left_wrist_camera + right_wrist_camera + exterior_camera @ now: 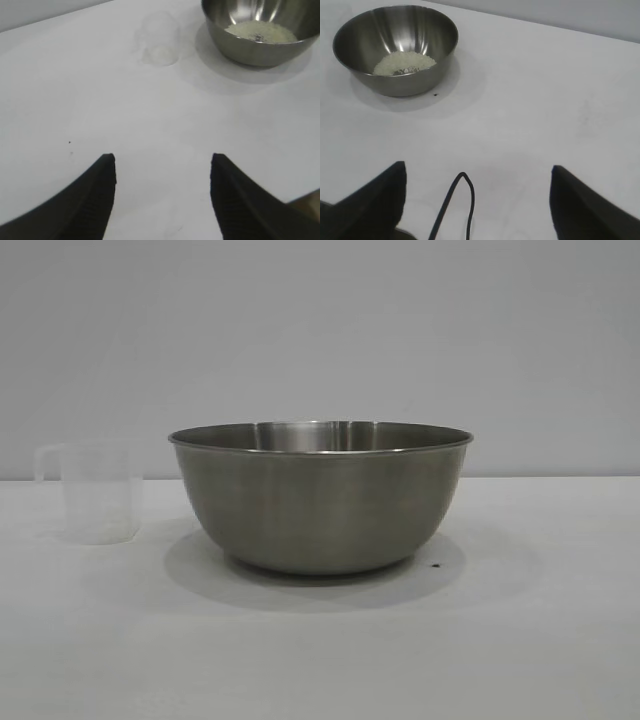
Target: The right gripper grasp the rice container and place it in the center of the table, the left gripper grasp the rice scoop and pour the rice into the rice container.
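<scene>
Steel bowl [320, 502] stands upright mid-table [320, 660], a heap of rice [404, 63] in its bottom. Clear plastic cup [97, 492] stands upright just beside the bowl, not touching it; looks empty. Left gripper [162, 165] is well back from both, over bare table, fingers apart, holding nothing. Right gripper [477, 172] likewise well back, fingers wide apart, nothing between them. A thin black cable [455, 210] loops by it.

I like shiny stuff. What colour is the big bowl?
Brushed silver-grey steel; the rice container shows best in the exterior view.
</scene>
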Available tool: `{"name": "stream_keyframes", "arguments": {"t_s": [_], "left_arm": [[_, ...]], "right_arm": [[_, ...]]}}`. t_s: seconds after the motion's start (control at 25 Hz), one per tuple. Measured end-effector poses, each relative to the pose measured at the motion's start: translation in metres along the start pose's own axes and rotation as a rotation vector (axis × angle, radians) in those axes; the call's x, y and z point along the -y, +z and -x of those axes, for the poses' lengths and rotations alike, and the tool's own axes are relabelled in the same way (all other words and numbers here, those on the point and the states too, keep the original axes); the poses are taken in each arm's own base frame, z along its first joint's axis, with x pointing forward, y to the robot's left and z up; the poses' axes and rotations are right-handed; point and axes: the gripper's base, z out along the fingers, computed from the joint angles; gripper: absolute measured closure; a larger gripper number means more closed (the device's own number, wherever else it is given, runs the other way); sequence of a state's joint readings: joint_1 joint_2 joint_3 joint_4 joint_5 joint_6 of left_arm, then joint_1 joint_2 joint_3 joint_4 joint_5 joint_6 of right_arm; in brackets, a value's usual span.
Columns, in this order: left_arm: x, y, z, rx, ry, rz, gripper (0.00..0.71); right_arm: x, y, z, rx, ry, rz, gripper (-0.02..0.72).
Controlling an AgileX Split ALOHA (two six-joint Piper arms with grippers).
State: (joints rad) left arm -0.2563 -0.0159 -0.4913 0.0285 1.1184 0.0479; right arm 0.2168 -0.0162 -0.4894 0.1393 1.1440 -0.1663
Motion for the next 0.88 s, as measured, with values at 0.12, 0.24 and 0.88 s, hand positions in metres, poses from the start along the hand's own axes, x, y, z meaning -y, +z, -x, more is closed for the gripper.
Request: {"name": "stream_keyframes", "arguments": {"t_s": [0.12,0.24,0.88], "left_arm": [[-0.001,0.0,0.0,0.0,-0.009,0.011,0.345],[-0.0011,0.0,-0.0001,0.0,-0.01,0.012,0.345],[0.0007,-0.0008,-0.0004,-0.01,-0.106,0.177,0.345]], "right_arm": [[0.0,0.0,0.0,0.0,-0.002,0.003,0.196],[0.0,0.0,0.0,0.0,-0.002,0.003,0.196],[0.0,0.0,0.0,0.0,-0.002,0.003,0.196]]}}
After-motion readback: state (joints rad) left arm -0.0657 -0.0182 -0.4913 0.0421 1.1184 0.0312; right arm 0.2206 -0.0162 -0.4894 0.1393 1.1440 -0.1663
